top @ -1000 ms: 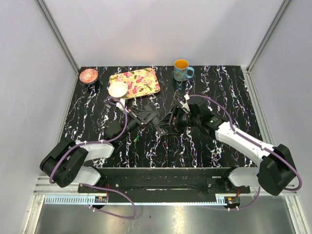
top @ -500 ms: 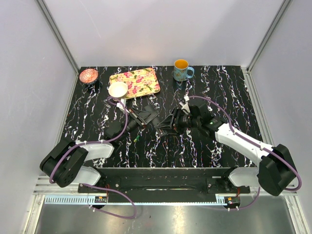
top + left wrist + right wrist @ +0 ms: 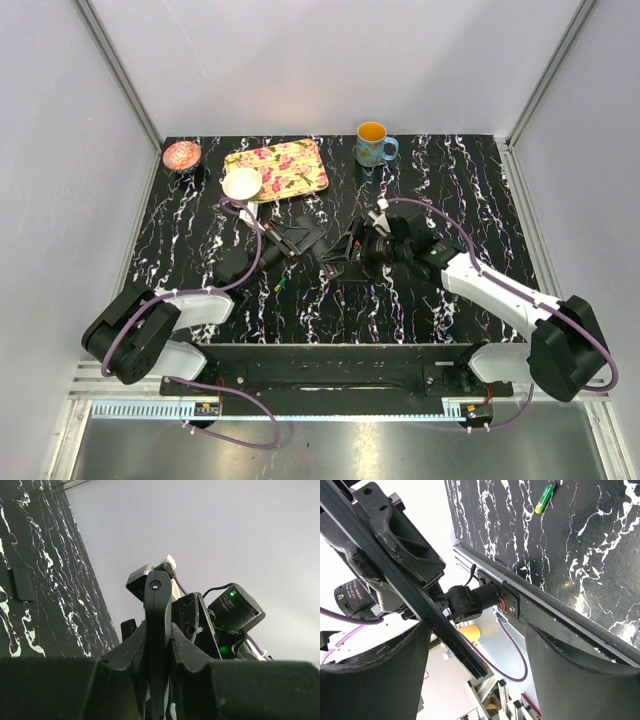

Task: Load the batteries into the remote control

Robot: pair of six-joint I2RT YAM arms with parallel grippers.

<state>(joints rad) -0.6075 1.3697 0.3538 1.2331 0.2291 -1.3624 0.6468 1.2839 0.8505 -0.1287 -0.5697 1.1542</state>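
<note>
My left gripper (image 3: 303, 238) is shut on the remote control (image 3: 158, 625), a slim black bar held edge-on between its fingers and sticking out past them. In the right wrist view the remote (image 3: 427, 617) runs diagonally down from the left gripper, and its free end lies between the fingers of my right gripper (image 3: 476, 680). The right gripper (image 3: 342, 248) is open and holds nothing. It faces the left gripper closely above the table's middle. A green battery (image 3: 282, 284) lies on the table near the left arm and also shows in the right wrist view (image 3: 544, 498). The other batteries do not show.
A floral tray (image 3: 290, 165), a white bowl (image 3: 242, 183), a pink bowl (image 3: 182, 155) and a blue mug (image 3: 372, 143) stand along the far side of the black marbled table (image 3: 470, 190). A small flat black piece (image 3: 22, 585) lies on the table.
The right gripper has stayed in nearly the same place and opened wider, and the remote's end sits between its fingers. The left gripper still holds the remote.
</note>
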